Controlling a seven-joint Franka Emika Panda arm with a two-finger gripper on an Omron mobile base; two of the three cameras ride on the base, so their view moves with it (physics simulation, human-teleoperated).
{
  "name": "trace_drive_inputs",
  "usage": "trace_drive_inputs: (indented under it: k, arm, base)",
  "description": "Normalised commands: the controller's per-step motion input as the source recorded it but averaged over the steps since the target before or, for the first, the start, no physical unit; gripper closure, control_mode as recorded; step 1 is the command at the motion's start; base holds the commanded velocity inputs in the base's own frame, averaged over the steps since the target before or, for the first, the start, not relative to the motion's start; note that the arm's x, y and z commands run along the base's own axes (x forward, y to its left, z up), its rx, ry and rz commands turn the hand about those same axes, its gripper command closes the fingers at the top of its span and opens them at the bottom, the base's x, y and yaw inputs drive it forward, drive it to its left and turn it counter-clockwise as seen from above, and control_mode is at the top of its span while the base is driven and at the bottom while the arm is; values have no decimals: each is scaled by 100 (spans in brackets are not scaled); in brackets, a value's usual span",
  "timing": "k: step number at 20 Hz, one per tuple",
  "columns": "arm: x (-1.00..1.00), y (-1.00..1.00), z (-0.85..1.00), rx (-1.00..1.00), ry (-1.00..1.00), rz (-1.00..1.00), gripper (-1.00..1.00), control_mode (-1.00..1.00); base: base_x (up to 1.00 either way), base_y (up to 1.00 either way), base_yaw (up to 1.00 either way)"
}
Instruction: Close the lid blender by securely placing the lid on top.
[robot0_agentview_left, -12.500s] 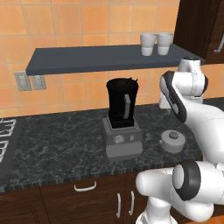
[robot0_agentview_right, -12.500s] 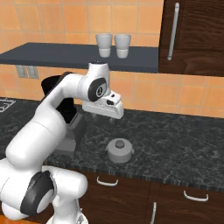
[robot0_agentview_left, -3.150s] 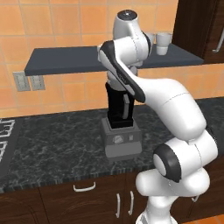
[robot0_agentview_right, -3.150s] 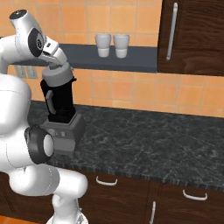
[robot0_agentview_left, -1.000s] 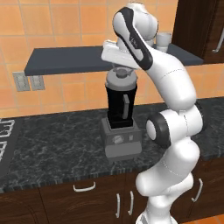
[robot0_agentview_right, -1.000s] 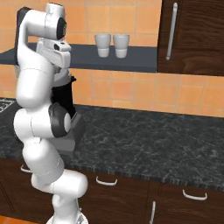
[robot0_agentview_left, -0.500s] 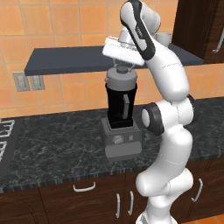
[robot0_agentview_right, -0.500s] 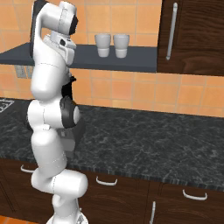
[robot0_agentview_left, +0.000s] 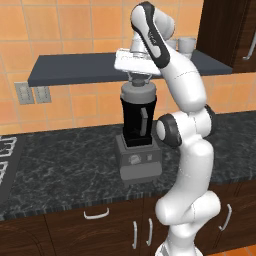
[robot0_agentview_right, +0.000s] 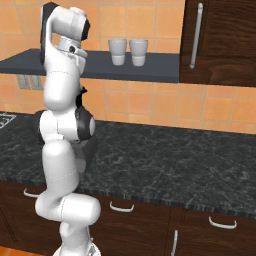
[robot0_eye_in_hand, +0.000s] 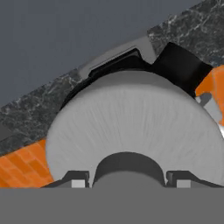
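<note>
Grey and round, the lid (robot0_agentview_left: 138, 91) sits at the mouth of the black blender (robot0_agentview_left: 139, 134) with the gripper (robot0_agentview_left: 139, 80) clamped on its knob, so letting go and lifting away looks like what is left.

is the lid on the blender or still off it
On. In the left base view the lid sits level on the blender jar's mouth, with the gripper shut on its knob.
</note>
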Motion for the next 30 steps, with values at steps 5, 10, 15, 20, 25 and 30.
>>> trace_drive_inputs:
  k: [5,10,15,20,25,30]
  arm:
    - [0,0,-29,0,-4,0,100,-100]
    - [-1,-2,-20,10,-5,0,-100,-100]
    - [0,0,7,1,-8,0,-100,-100]
    - [-6,0,39,3,-29,0,-100,-100]
    - [-52,-22,35,5,-40,1,-100,-100]
    - [-100,-100,-35,2,-32,2,-100,-100]
  base:
    - [0,0,0]
    - [0,0,0]
    - [0,0,0]
    - [0,0,0]
    - [0,0,0]
    - [0,0,0]
